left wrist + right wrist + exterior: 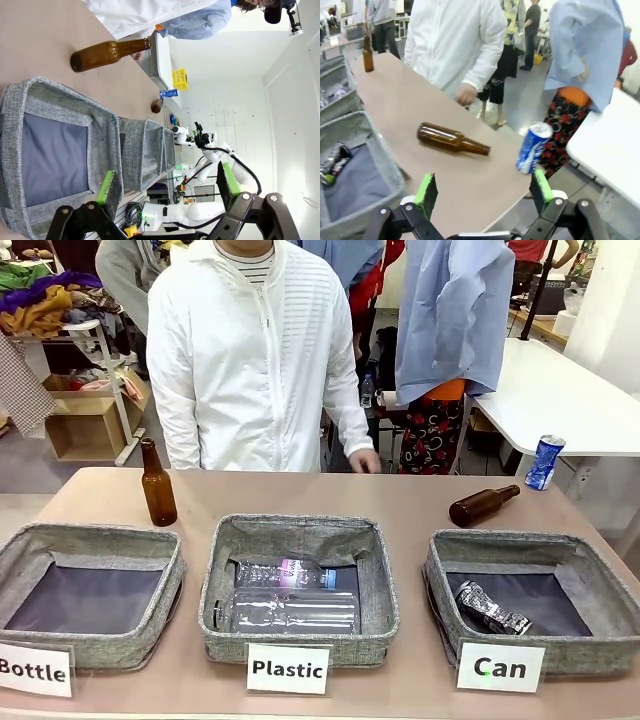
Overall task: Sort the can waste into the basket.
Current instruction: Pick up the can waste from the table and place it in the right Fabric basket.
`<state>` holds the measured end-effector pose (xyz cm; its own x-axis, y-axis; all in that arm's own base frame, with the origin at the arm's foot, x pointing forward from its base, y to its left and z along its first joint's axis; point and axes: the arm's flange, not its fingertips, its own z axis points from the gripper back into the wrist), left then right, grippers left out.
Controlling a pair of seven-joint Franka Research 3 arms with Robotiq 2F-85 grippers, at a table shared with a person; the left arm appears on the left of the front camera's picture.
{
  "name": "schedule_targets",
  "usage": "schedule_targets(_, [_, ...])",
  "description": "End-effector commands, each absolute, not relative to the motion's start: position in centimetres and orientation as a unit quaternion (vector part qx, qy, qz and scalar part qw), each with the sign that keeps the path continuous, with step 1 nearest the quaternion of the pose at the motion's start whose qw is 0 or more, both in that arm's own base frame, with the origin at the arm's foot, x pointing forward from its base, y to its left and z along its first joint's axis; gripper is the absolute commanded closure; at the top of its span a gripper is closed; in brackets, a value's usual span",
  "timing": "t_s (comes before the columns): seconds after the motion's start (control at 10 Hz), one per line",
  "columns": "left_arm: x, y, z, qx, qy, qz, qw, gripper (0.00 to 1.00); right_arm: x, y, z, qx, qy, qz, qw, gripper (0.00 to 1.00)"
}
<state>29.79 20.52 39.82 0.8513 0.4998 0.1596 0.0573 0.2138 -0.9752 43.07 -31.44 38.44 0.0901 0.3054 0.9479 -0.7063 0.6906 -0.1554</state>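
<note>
Near side of worktop (pixel 330 495): right hand (pixel 484 195) and left hand (pixel 166 186) both spread, holding nothing.
One crushed can (pixel 492 608) lies in the "Can" basket (pixel 520 545); the blue can (pixel 533 147) stands at the far right corner, just beyond a lying brown bottle (pixel 451 139). Judged next job for right hand: come in over the bottle, straddle can's body w/ fingers wide, close gently, since the worktop edge is just behind & a nudge could tip it off. Front view gives the card (pixel 500 667) & the crushed can inside; right wrist view gives the drop past the blue can and a person's hand (pixel 466 94) at the far edge.
</note>
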Motion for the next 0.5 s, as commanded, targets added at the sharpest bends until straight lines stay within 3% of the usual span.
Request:
schedule_targets(0.0, [29.8,20.4,39.9,-0.611,-0.236,0.139,0.743,0.0,47.4,-33.8,36.2,0.137,-0.598,0.376,0.695,0.0])
schedule_targets(0.4, [29.8,20.4,39.9,-0.611,-0.236,0.139,0.743,0.0,54.8,-32.4,32.2,0.19,-0.562,0.427,0.683,0.0])
